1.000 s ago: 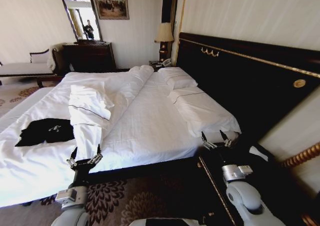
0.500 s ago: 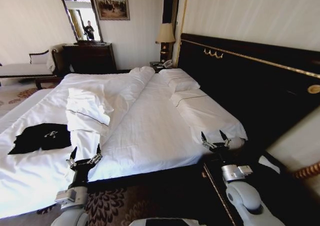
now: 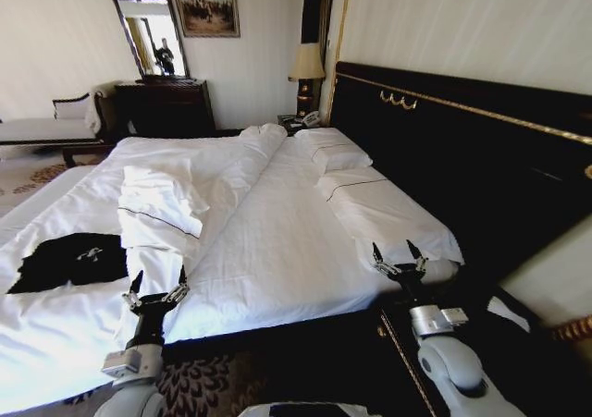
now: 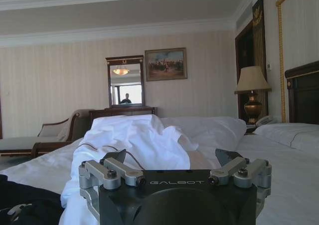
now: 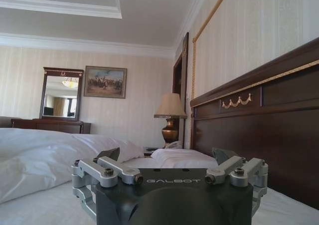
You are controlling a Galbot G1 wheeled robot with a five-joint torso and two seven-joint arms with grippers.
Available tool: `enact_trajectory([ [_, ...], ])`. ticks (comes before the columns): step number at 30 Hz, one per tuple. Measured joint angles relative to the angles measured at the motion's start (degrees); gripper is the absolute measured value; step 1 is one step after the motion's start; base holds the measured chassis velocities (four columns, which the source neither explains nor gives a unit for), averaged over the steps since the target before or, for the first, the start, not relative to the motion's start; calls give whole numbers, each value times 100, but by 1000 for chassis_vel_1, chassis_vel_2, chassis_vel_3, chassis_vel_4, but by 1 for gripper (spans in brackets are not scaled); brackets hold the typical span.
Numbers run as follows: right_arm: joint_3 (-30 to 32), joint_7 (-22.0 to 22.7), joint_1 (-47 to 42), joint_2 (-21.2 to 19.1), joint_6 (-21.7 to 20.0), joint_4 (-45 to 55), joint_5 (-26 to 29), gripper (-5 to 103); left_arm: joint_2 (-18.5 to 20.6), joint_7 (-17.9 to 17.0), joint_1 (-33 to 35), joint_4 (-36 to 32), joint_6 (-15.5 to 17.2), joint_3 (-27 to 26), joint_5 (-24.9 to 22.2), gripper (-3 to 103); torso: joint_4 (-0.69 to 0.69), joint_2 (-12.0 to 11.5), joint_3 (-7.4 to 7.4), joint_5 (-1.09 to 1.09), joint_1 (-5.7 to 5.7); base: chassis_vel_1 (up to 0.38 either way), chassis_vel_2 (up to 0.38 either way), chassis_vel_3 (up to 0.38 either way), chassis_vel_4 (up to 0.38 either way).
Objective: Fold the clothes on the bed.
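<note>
Approach step, judged: no fold begun. T-shirt [image 3: 67,262] lies flat on the bed [image 3: 277,241], to the left of the left gripper [image 3: 155,291]. Left gripper and right gripper [image 3: 399,261]: fingers spread wide, empty. Next: close on the T-shirt.

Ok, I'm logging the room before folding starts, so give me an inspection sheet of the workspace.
Surface: bed, white bedding, rumpled.
Job's things: black T-shirt lies flat near the bed's left edge, unfolded.
Clutter: bunched white duvet beside the shirt; pillows by the headboard.
Grippers: left gripper open, empty, over the bed's near edge; right gripper open, empty, at the near right corner.
Cables: nothing seen.
Surroundings: lamp, mirror, dark dresser, chaise.
</note>
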Motion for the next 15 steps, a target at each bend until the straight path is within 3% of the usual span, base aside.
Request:
enact_trajectory([
  [15,-14,2,20,30,-13,-51,-34,100,-10,0,-67,95,-15,23,-4,100,0,-3,2,1,6,9,8,-10,-12],
])
